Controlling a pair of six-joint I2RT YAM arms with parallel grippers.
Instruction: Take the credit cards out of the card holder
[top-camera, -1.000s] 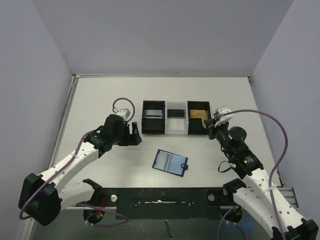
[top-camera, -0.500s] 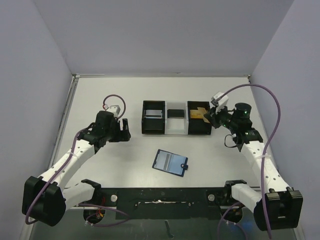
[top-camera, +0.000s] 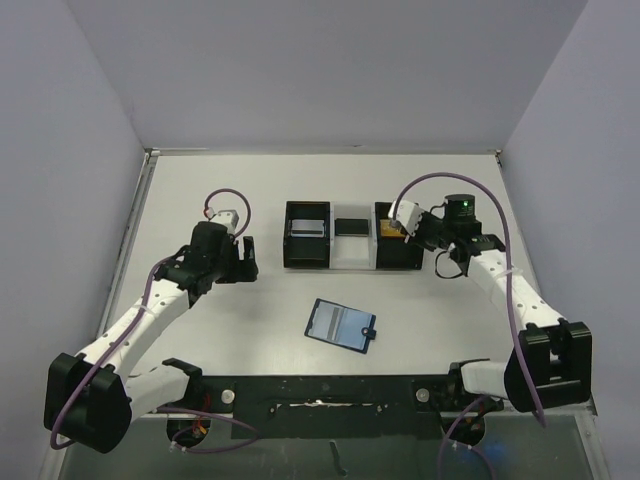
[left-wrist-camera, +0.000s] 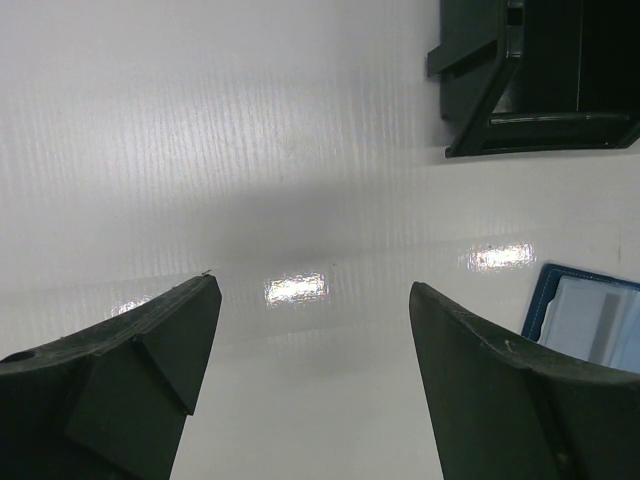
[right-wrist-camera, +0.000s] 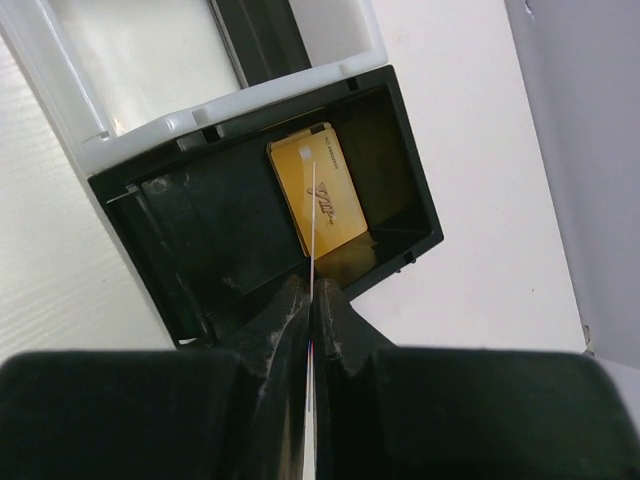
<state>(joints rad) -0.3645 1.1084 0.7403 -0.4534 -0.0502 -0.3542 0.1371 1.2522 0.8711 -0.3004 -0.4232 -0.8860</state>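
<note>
The dark blue card holder (top-camera: 341, 326) lies open on the table near the front middle; its corner shows in the left wrist view (left-wrist-camera: 588, 315). My right gripper (right-wrist-camera: 313, 290) is shut on a thin card (right-wrist-camera: 313, 215) seen edge-on, held over the right black box (right-wrist-camera: 200, 235), where a gold card (right-wrist-camera: 320, 198) lies. In the top view the right gripper (top-camera: 408, 222) is above that box (top-camera: 397, 255). A silver-grey card (top-camera: 308, 227) lies in the left black box (top-camera: 306, 258). My left gripper (left-wrist-camera: 312, 300) is open and empty over bare table, left of the boxes (top-camera: 245, 258).
A white tray (top-camera: 351, 255) joins the two black boxes and holds a dark card (top-camera: 351, 227). The left box's corner shows in the left wrist view (left-wrist-camera: 530, 75). Purple cables loop over both arms. Walls close the table's left, back and right sides.
My right gripper has swung left from beside the right box to over it, carrying the card. The left arm drew back left earlier and has since stayed still.
</note>
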